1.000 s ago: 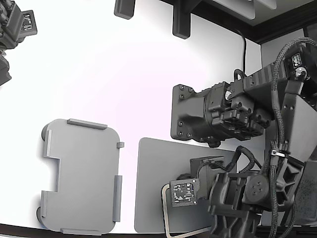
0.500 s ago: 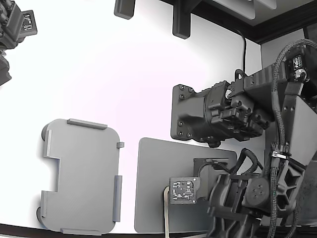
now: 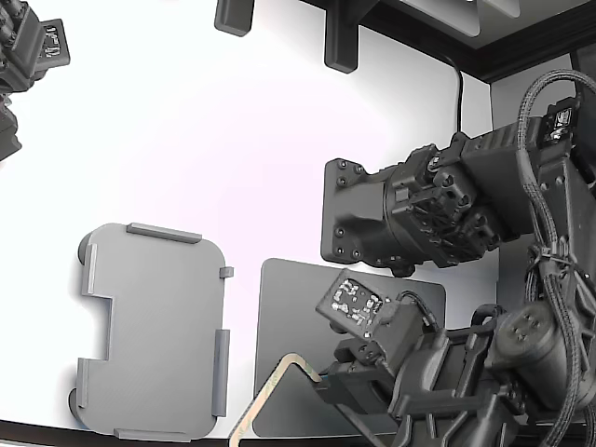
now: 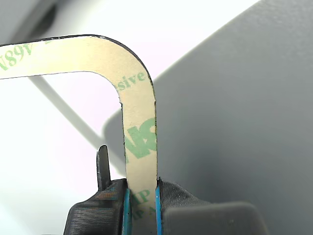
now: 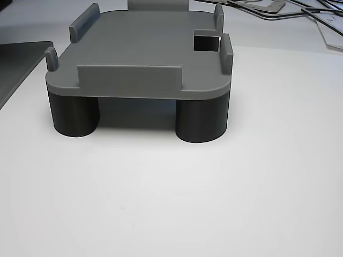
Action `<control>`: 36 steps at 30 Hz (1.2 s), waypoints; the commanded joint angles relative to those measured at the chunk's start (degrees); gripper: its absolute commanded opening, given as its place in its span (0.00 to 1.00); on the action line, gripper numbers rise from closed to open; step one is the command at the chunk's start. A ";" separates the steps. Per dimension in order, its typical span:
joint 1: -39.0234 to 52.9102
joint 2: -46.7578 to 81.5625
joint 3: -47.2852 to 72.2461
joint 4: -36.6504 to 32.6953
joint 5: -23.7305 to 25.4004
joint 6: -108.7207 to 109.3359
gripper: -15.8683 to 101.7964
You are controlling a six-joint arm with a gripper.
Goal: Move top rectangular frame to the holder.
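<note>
Worktop [image 3: 233,121]: white, glossy, lit bright; dark fixtures along far edge in ext. view.
Holder [image 3: 154,331]: light grey tray w/ raised edge tabs + side notch, toward ext. view's left, flat on worktop. Nothing seen in it. Other view [image 5: 142,45] shows it sitting on round dark feet.
Mat [image 3: 289,358]: darker grey flat sheet, just beside holder on ext. view's right, partly hidden by arm.
Frame [image 3: 270,396]: beige strip w/ rounded corner, tilted, one corner up over mat's near edge, lower end running off bottom of ext. view. Near holder, not touching it. Wrist view [image 4: 139,127]: tan face w/ green lettering, corner bend clear above mat.
Tool [image 4: 142,208]: closed narrow on frame's strip, blue-edged pads [image 4: 126,210] pinching both sides. In ext. view [image 3: 331,384] sits over mat, at frame's end.
Second arm [image 3: 410,219]: black, above mat in ext. view, apart from frame.
</note>
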State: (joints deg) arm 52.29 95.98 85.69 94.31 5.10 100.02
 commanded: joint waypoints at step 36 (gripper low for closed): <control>-19.69 -18.46 -14.24 0.62 5.10 28.74 0.04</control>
State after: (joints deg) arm 33.49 76.20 73.04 94.31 10.02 128.50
